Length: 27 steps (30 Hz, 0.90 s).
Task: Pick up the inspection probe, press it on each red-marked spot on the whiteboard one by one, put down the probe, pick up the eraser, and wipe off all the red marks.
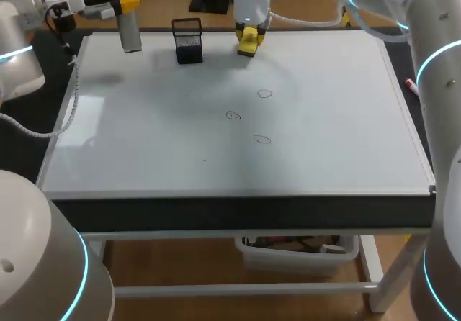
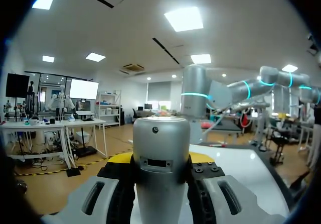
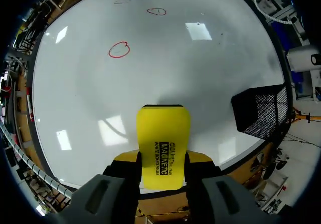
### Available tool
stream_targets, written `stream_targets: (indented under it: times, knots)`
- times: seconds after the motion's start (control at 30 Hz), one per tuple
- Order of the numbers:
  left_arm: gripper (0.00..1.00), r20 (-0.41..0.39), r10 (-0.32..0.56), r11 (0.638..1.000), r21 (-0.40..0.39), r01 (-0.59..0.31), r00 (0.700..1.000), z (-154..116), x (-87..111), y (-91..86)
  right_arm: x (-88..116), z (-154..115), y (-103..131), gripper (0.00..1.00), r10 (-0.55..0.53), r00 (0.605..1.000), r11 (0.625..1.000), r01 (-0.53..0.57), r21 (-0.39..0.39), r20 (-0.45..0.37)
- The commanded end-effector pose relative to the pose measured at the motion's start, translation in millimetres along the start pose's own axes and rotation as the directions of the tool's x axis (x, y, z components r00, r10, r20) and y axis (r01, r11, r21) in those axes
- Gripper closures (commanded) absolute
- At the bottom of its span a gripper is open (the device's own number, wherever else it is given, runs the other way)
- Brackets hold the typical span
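The inspection probe (image 2: 160, 184), a silver cylinder, stands upright in the left gripper (image 1: 129, 7), whose two yellow-tipped fingers clamp it from both sides. It hangs over the far corner of the whiteboard (image 1: 338, 163), near the black mesh pen holder (image 1: 188, 42) and on that holder's left in the head view. Its lower end looks clear of the surface, with a faint shadow on the board towards the robot from it. The yellow eraser (image 3: 164, 148) is just on the holder's other side, about as far from it as the probe is. It is pinched between the fingers of the right gripper (image 1: 248, 39) and sticks out ahead of them, pointing down at the board. I cannot tell whether its end touches the surface. Three small red marks, each a thin ring, lie on the board well apart from the holder, towards the robot and to the eraser's side of it. The first red mark (image 1: 264, 93) is closest to the holder, the second red mark (image 1: 233, 115) lies beyond it, and the third red mark (image 1: 261, 139) is the farthest of the three. The holder itself stands upright on the board near its far edge. Well away from the holder, past the eraser and just off the whiteboard's right-hand frame, a small red-tipped pen (image 1: 410, 86) lies on the dark tabletop (image 1: 43, 83).
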<state>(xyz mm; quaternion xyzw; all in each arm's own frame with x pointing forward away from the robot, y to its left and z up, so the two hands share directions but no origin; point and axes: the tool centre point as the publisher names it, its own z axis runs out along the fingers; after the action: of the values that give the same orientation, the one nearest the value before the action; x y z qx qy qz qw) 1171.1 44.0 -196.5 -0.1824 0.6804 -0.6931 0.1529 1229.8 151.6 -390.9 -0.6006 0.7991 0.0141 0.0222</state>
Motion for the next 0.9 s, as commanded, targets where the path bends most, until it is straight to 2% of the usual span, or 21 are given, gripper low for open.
stream_targets:
  times: [0.03,0.9]
  knots:
    - [1.0,0.005,0.003,1.0,0.002,-0.003,1.0,0.4,1.5,-0.5,14.1,-10.6,-2.1,1.0,0.015,1.0,0.936,-0.024,-0.351,-0.027]
    - [1.0,0.005,0.003,1.0,0.002,-0.003,1.0,0.4,1.5,-0.5,158.5,-37.4,36.6,1.0,0.252,0.959,0.929,-0.278,-0.244,-0.131]
